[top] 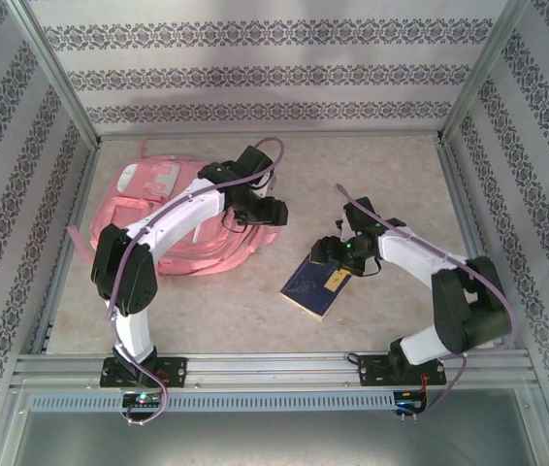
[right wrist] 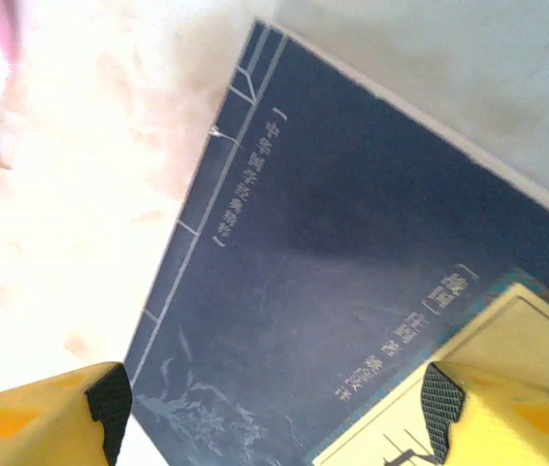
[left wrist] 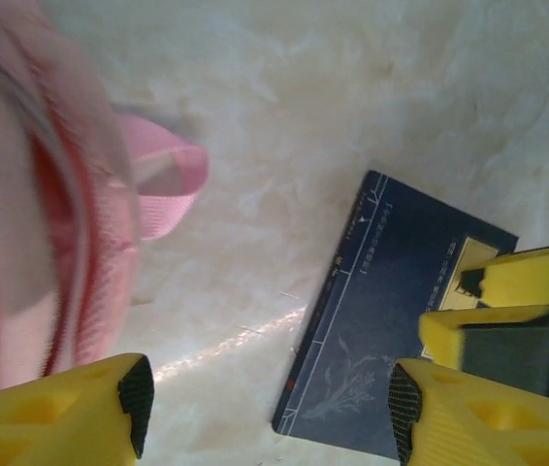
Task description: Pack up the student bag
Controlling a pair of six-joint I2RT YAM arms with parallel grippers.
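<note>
The student bag (top: 153, 209) is a large pink backpack lying flat at the back left of the table; its pink fabric (left wrist: 22, 194) and a strap loop (left wrist: 170, 180) fill the left of the left wrist view. My left gripper (top: 271, 212) hovers just past the bag's right edge, open (left wrist: 270, 413) with nothing between its fingers. A dark blue book (top: 313, 283) with a yellow label lies on the table at centre right. My right gripper (top: 333, 250) hangs open (right wrist: 274, 413) close over the book's cover (right wrist: 352, 233), which spans the gap between its fingers. The book (left wrist: 381, 340) also lies under my left wrist camera.
Patterned wall panels (top: 255, 68) and aluminium posts enclose the beige table on three sides. A metal rail (top: 274, 367) runs along the near edge where both arm bases are bolted. Bare tabletop (top: 236, 320) lies between bag and book.
</note>
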